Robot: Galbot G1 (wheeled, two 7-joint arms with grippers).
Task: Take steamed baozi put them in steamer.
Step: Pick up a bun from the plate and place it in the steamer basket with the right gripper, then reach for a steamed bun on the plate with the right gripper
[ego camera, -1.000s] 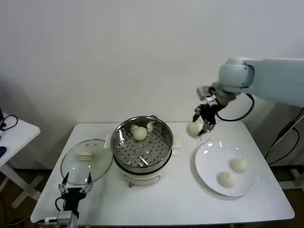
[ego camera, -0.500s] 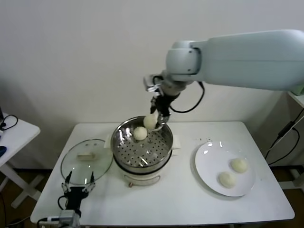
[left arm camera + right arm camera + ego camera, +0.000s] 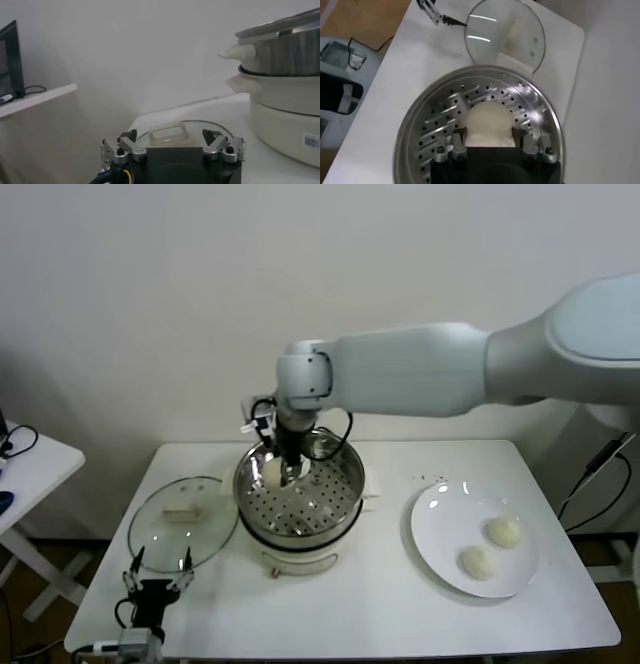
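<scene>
Since a second ago my right arm has swung from above the plate, over on the right of the head view, across to the steamer in the middle, carrying a bun with it. Now the right gripper hangs down inside the pot's upper-left part, its fingers part-way closed around that bun, one on each side. From the right wrist camera I see the gripped bun pale and round between the two fingers, low over the holed tray of the pot; I cannot tell whether it already touches the tray. Another bun sat in the pot earlier, but I cannot pick it out now behind the arm.

On the right of the head view, the white plate holds two more buns: one nearer the right rim, the other just below and left of it, close together but apart.

At lower left, the glass lid lies flat on the bench, just beside the steamer. My left gripper is parked at the bench's near left edge, just below the lid, its fingers spread wide and holding nothing; from its own camera the lid's handle sits ahead of it, between the spread fingers.
</scene>
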